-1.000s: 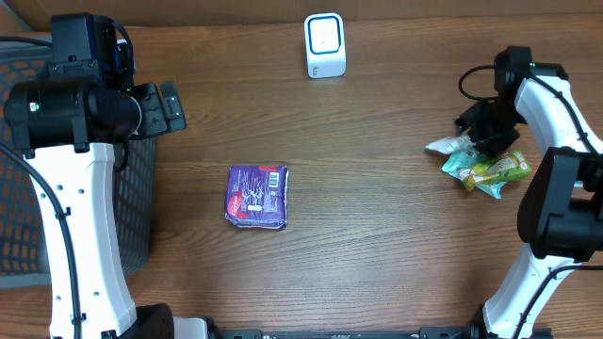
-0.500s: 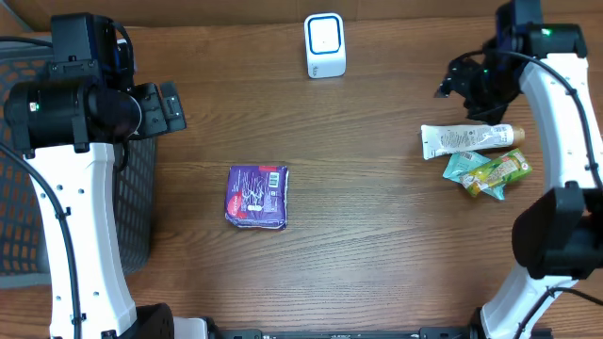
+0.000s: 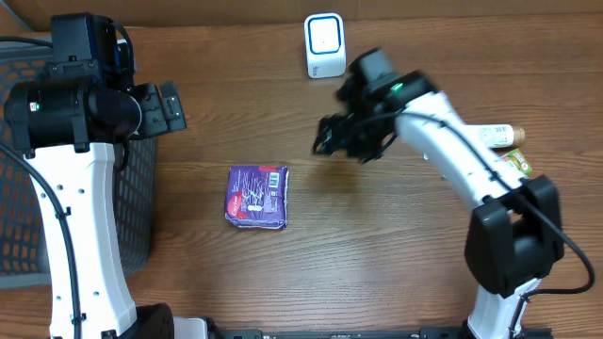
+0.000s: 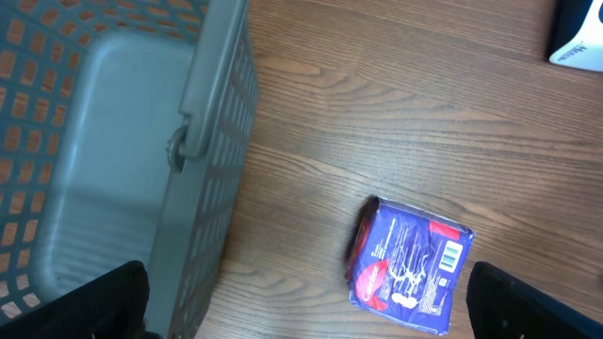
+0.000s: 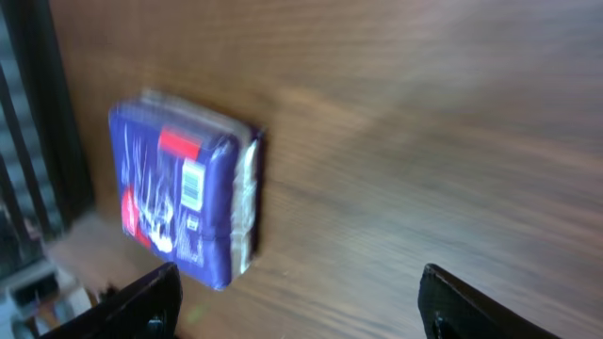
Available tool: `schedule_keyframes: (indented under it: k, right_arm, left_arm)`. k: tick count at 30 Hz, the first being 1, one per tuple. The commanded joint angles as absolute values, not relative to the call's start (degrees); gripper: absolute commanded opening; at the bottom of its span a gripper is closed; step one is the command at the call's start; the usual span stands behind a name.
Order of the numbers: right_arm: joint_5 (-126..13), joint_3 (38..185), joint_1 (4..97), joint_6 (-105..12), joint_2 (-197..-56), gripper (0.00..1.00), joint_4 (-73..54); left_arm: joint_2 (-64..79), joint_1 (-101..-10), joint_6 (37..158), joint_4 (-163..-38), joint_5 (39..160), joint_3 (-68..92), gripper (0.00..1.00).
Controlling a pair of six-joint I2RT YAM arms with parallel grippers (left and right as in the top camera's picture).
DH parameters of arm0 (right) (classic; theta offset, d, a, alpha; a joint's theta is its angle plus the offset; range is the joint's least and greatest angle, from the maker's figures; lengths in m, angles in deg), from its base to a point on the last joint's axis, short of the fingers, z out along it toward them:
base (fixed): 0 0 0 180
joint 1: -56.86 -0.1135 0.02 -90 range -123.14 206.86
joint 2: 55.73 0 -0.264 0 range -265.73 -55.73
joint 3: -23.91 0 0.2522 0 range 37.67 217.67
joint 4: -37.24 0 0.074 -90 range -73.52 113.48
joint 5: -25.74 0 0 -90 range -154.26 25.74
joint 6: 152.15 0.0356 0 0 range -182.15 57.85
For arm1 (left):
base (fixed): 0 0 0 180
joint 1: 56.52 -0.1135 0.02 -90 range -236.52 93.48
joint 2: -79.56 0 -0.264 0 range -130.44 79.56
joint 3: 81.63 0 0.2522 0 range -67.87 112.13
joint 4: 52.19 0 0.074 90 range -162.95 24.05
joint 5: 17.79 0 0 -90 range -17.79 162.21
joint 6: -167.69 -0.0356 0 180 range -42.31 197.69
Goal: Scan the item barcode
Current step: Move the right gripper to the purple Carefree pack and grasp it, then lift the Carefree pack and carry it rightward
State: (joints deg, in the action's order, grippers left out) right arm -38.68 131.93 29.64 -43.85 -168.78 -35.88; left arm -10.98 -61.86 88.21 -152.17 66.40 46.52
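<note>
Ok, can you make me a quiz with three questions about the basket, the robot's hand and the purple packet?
1. What colour is the basket?
A red
B grey
C yellow

2. How is the right gripper?
A open, holding nothing
B shut tight
C holding a cup

3. Where is the purple packet?
A inside the basket
B between the gripper's fingers
C flat on the table

Answers:
1 B, the basket's mesh walls and rim are grey.
2 A, its two fingers stand far apart with only bare wood between them.
3 C, the packet lies on the wood, beside the basket, with nothing touching it.
</note>
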Motion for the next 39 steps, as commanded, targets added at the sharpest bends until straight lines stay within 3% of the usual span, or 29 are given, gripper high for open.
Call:
schedule_keyframes:
  k: [1,14,20,25,30,32,33,37,39]
  right_arm:
    - [-37.1,128.8,25.6,-41.9,-168.7,0.81,-32.8]
    - [-41.4,114.4,11.1,-15.0,-168.9,0.77,-13.6]
    - [-45.6,112.9,8.0,-11.1,-168.9,0.62,-11.6]
    - [-46.9,112.9,8.1,-11.1,-168.9,0.32,-11.7]
    - [-50.7,112.9,8.2,-11.1,-168.9,0.27,-11.8]
    - [-51.7,112.9,8.5,-11.2,-168.9,0.17,-12.2]
    - [-51.8,112.9,9.0,-11.2,-168.9,0.04,-12.8]
    - [-51.8,113.4,13.6,-15.1,-168.8,0.04,-17.0]
    - [-51.3,113.9,16.7,-19.9,-168.6,0.09,-19.1]
  left_arm:
    - [-10.8,-61.8,88.4,-152.3,66.7,47.7,1.00]
    - [-10.8,-61.8,88.4,-152.3,66.7,47.7,0.99]
    - [-10.8,-61.8,88.4,-152.3,66.7,47.7,1.00]
    - [-10.8,-61.8,88.4,-152.3,66.7,47.7,1.00]
    - [-10.8,-61.8,88.4,-152.3,66.7,47.7,0.99]
    - [-10.8,-61.8,88.4,-152.3,66.7,47.7,1.00]
    - [-10.8,-61.8,88.4,-152.3,66.7,47.7,1.00]
    - [-10.8,-61.8,88.4,-152.3,66.7,47.7,1.00]
    - [-10.8,-61.8,88.4,-152.3,66.7,47.7,1.00]
